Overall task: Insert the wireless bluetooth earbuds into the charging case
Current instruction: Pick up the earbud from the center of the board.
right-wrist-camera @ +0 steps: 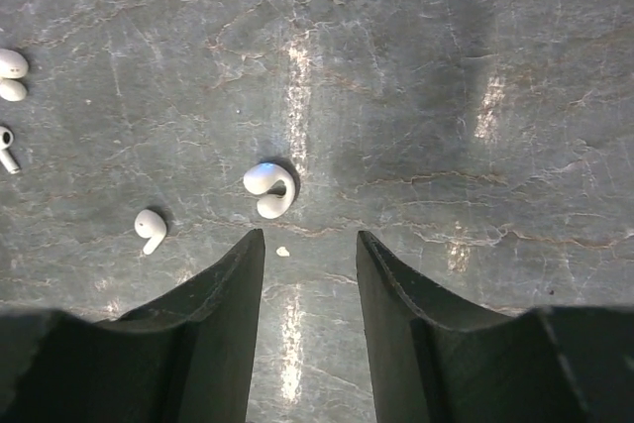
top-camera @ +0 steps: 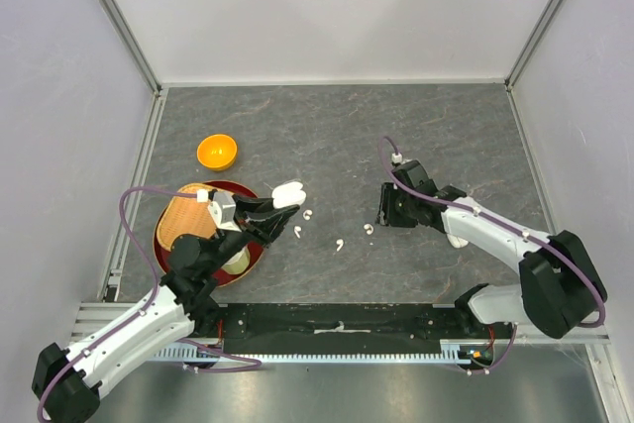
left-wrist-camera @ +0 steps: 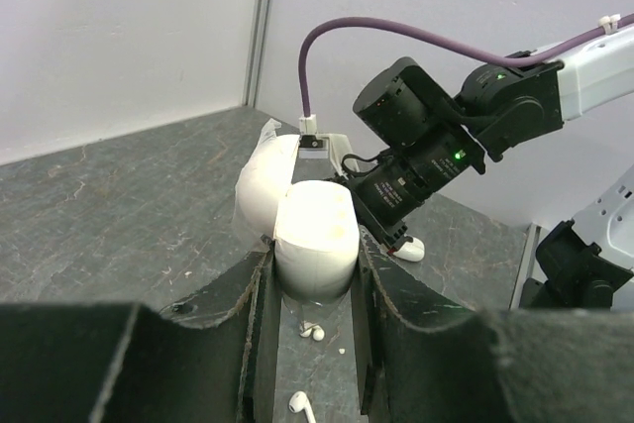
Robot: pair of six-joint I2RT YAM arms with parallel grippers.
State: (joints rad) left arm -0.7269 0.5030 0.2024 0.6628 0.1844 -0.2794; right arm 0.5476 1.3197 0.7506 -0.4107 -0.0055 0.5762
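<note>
My left gripper (top-camera: 278,207) is shut on a white charging case (left-wrist-camera: 315,235) held off the table, its lid (left-wrist-camera: 262,180) hinged open to the left. Several small white earbuds lie on the dark table: one (top-camera: 307,213) and another (top-camera: 297,232) just beyond the case, a third (top-camera: 339,245) further right. A curled earbud (right-wrist-camera: 269,190) lies just ahead of my right gripper's left fingertip. My right gripper (right-wrist-camera: 309,237) hangs low over the table, jaws apart with only bare table between them. Two earbuds (left-wrist-camera: 315,330) show below the held case.
An orange bowl (top-camera: 217,152) sits at the back left. A red-rimmed oval tray (top-camera: 168,245) with a woven mat lies under my left arm. A small white object (left-wrist-camera: 411,248) rests on the table under the right arm. Enclosure walls ring the table.
</note>
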